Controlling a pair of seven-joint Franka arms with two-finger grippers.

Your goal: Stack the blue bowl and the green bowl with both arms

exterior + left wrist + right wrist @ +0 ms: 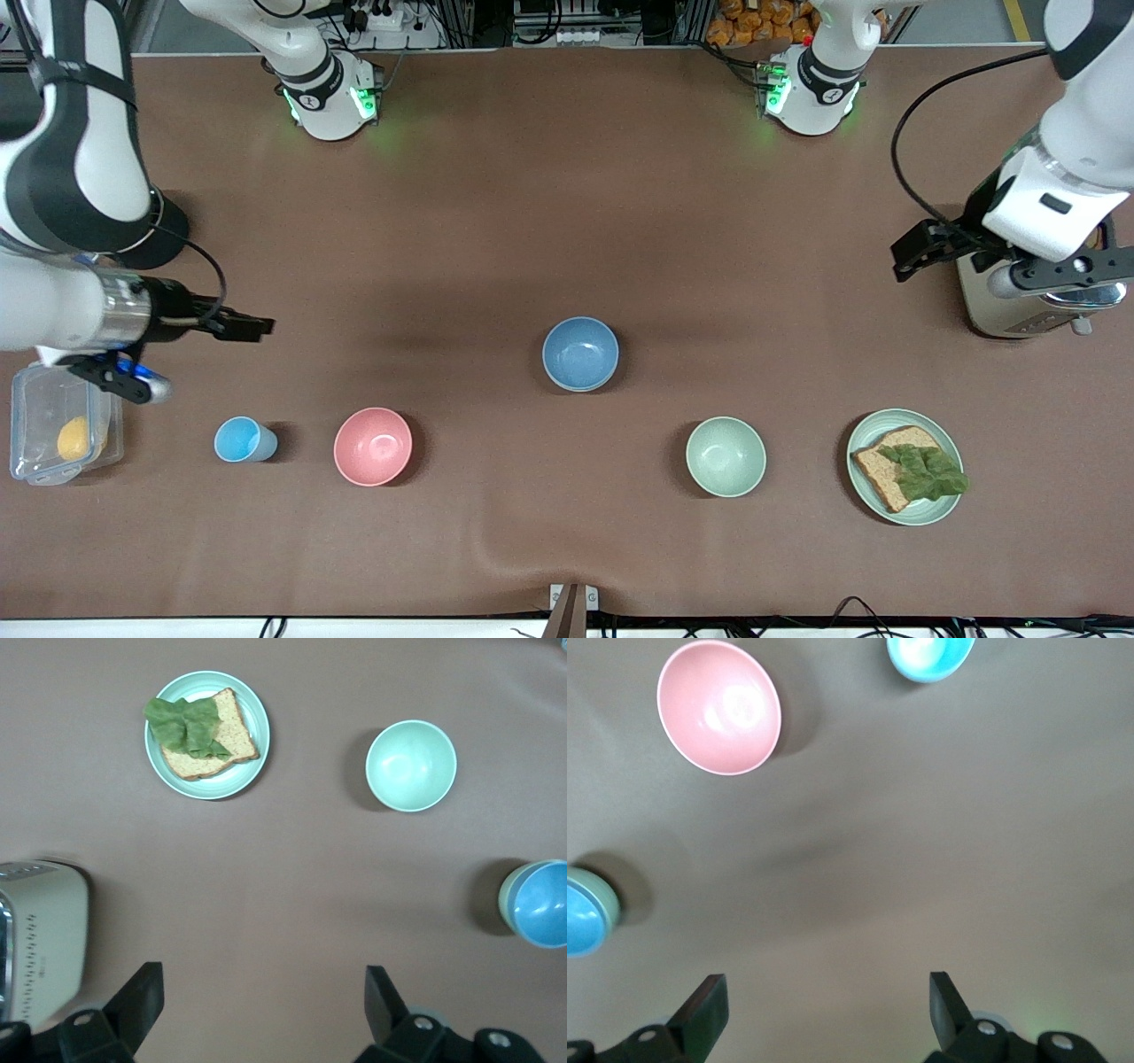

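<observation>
The blue bowl [580, 354] stands mid-table. In the left wrist view it [542, 904] sits inside the dull green bowl, whose rim [504, 896] shows around it. The right wrist view shows the same, blue bowl [580, 920] in green bowl [611, 904]. My left gripper [912, 252] is open and empty, over the table beside the toaster, toward the left arm's end; it also shows in the left wrist view [263, 988]. My right gripper [252, 326] is open and empty over the table toward the right arm's end; it also shows in the right wrist view [826, 992].
Nearer the front camera stand a light-blue cup [239, 439], a pink bowl [373, 447], a pale mint bowl [726, 456] and a plate [950, 507] with bread and lettuce. A toaster [1001, 306] stands under the left arm. A clear plastic box [35, 416] sits under the right arm.
</observation>
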